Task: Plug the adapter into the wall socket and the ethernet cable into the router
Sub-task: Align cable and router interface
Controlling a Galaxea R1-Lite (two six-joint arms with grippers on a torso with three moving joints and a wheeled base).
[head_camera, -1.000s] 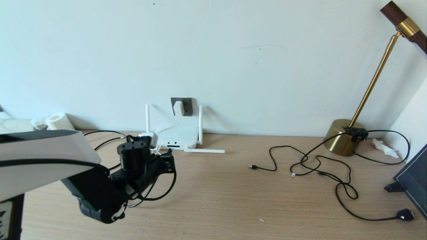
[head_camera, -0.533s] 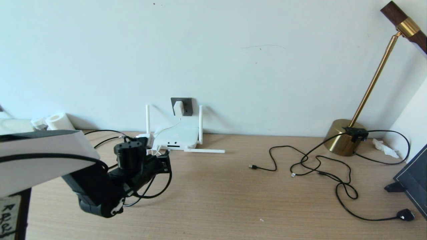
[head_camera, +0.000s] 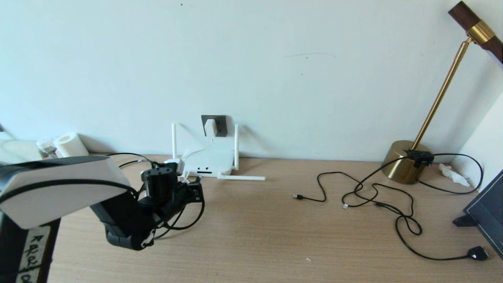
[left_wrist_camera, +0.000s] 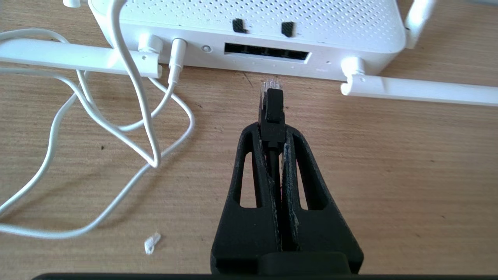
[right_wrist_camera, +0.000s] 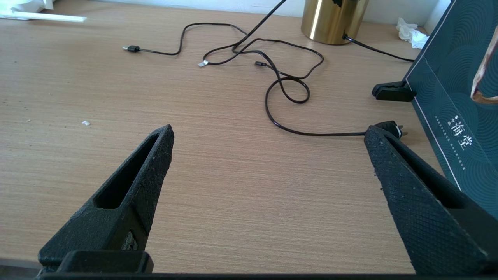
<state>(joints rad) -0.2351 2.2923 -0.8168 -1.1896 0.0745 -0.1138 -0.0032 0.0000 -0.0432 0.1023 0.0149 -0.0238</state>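
Observation:
The white adapter (head_camera: 210, 127) sits plugged in the dark grey wall socket (head_camera: 218, 122), its thin white cord running down to the router (head_camera: 208, 160). The router lies flat on the desk below, antennas spread. My left gripper (left_wrist_camera: 272, 130) is shut on the ethernet cable (left_wrist_camera: 272, 107) just behind its black plug. The clear tip points at the router's (left_wrist_camera: 249, 23) dark port row (left_wrist_camera: 266, 52), a short gap away. In the head view the left gripper (head_camera: 196, 190) hovers just in front of the router. My right gripper (right_wrist_camera: 268, 134) is open over bare desk, out of the head view.
Thin black cables (head_camera: 373, 196) with small plugs sprawl over the right half of the desk (head_camera: 255, 236). A brass lamp base (head_camera: 404, 161) stands at the back right, a dark box (head_camera: 487, 212) at the right edge. Paper rolls (head_camera: 68, 143) sit at the back left.
My left arm has shifted slightly, first back to the left, then forward and right towards the router, still holding the ethernet plug. Nothing else moved.

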